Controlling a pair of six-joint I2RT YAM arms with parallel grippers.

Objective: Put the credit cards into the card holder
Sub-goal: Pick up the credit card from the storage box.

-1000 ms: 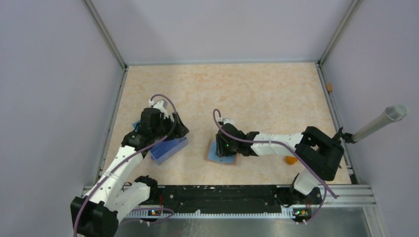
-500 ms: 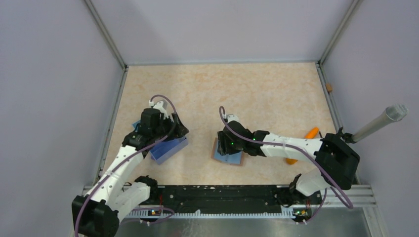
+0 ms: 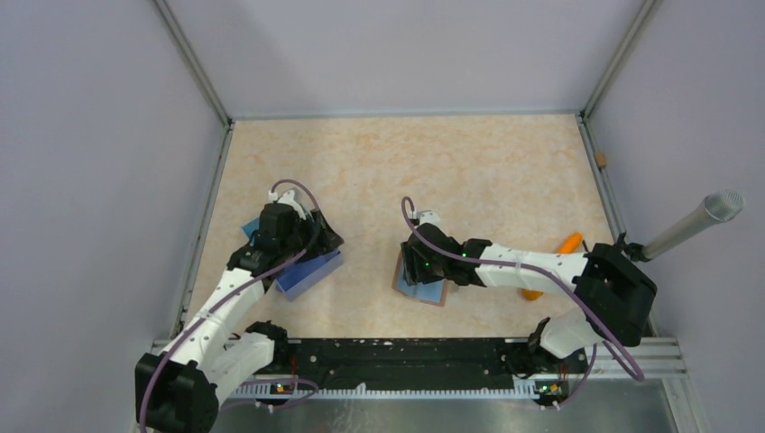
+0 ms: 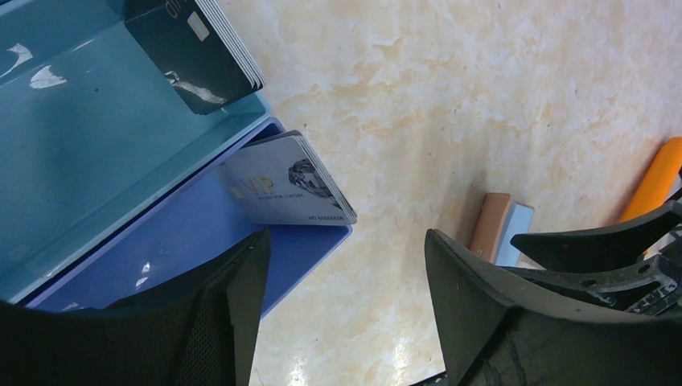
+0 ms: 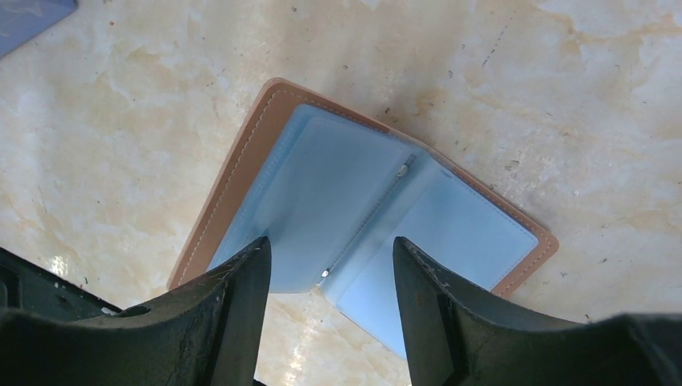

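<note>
The credit cards (image 4: 281,185) stand on edge in the blue box (image 4: 121,161), just ahead of the left hand (image 4: 346,265), which is spread, empty and the nearer one. Well apart to the right, the card holder (image 5: 338,185) lies open on the bench (image 5: 563,80) under the spread right hand (image 5: 330,257), seemingly untouched.

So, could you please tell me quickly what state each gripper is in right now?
Left gripper: open, holding nothing, above the blue box.
Right gripper: open, holding nothing, above the open card holder.
</note>
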